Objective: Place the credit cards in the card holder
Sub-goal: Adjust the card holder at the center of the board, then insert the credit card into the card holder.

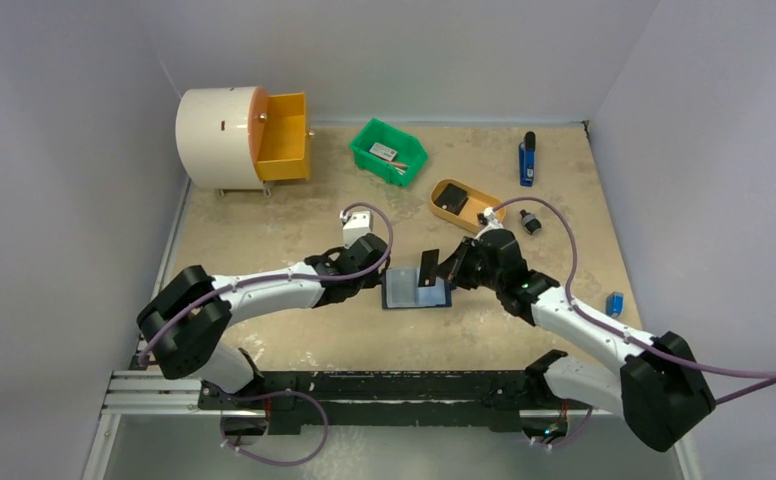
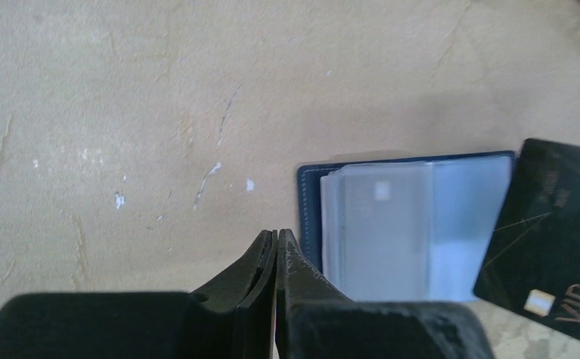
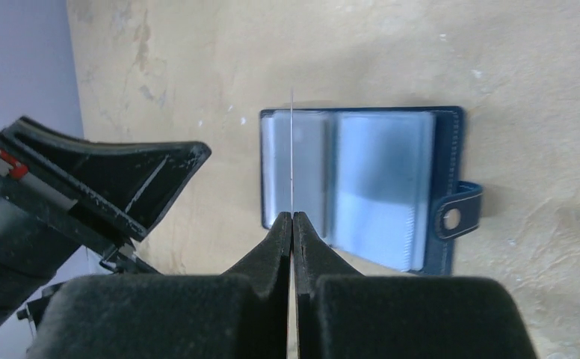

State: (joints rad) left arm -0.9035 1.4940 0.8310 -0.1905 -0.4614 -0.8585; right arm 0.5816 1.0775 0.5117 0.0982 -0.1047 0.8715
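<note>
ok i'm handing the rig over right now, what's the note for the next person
left end effector: shut, apparently empty, just beside the card holder, not on it.
right end effector: shut on a black card, held on edge over the holder's clear sleeves.
card holder: lying open, snap tab undone.
done: one card gripped and lined up; a pale card may already sit in a sleeve, hard to tell.
left: slide the black card into a sleeve.
</note>
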